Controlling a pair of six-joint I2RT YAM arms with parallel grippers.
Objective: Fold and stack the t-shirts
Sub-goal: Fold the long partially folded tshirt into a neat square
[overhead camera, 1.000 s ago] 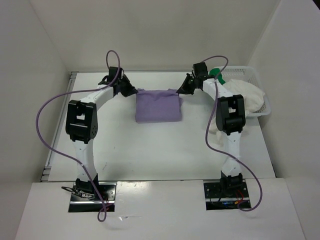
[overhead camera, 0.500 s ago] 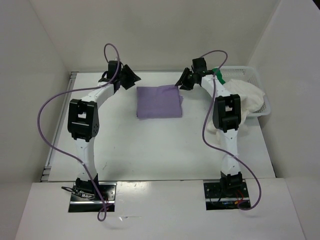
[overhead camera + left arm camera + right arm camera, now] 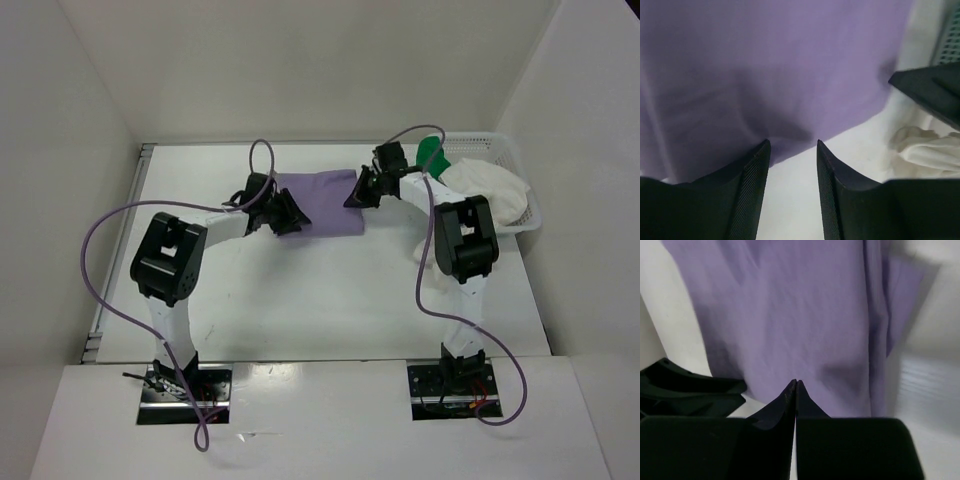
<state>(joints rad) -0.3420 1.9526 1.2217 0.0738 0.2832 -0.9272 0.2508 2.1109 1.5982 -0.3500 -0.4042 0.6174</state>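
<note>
Folded lavender t-shirt (image 3: pixel 325 200) is lying flat on the table (image 3: pixel 300 290), far middle. Left gripper (image 3: pixel 288 215) is hovering at its near-left corner, jaws partly apart, nothing between. Right gripper (image 3: pixel 356 194) is sitting at its right edge, pinched closed, empty.

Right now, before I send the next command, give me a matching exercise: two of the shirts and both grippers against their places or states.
Things:
1. lavender t-shirt
2. white t-shirt
3. left gripper
4. right gripper

Places or states:
A. jaws shut
B. folded flat on the table
C. jaws apart
D. heaped in the basket

Pairs: 1-B, 2-D, 3-C, 4-A
</note>
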